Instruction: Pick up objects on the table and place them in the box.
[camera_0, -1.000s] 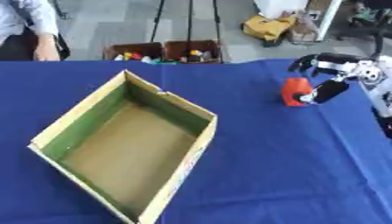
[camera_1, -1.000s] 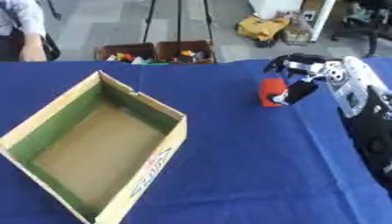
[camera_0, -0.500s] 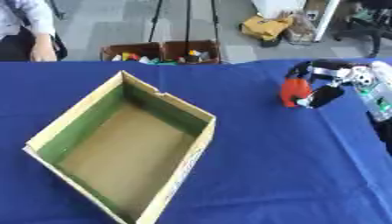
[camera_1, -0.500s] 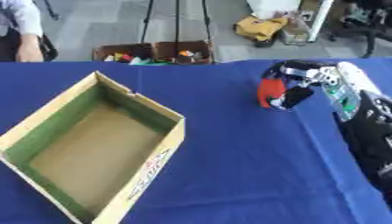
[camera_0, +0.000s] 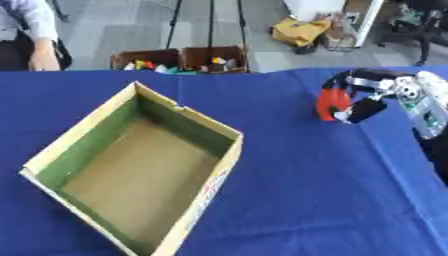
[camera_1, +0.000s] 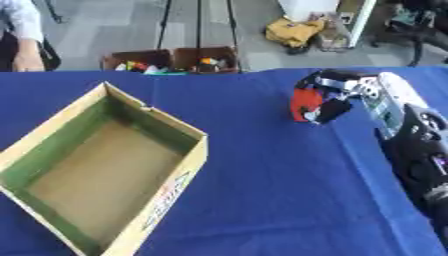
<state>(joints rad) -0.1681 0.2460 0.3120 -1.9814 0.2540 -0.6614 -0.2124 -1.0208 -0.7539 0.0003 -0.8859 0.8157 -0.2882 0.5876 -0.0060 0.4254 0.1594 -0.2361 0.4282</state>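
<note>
A red object (camera_0: 331, 104) rests on the blue table at the right, fingers and thumb of my right hand (camera_0: 362, 98) curled round it. The open cardboard box (camera_0: 54, 148), green on its inner walls and with nothing inside, lies at the left of the blue cloth. My right arm (camera_1: 404, 125) comes in from the right edge. My left hand shows in neither view.
Beyond the table's far edge two brown crates (camera_0: 179, 58) of small coloured things stand on the floor, with a yellow bag (camera_0: 300, 31) further back. A person (camera_0: 31, 35) stands at the far left. The blue cloth (camera_0: 306, 190) lies bare between box and hand.
My right hand has closed further round the red object. The box has not moved.
</note>
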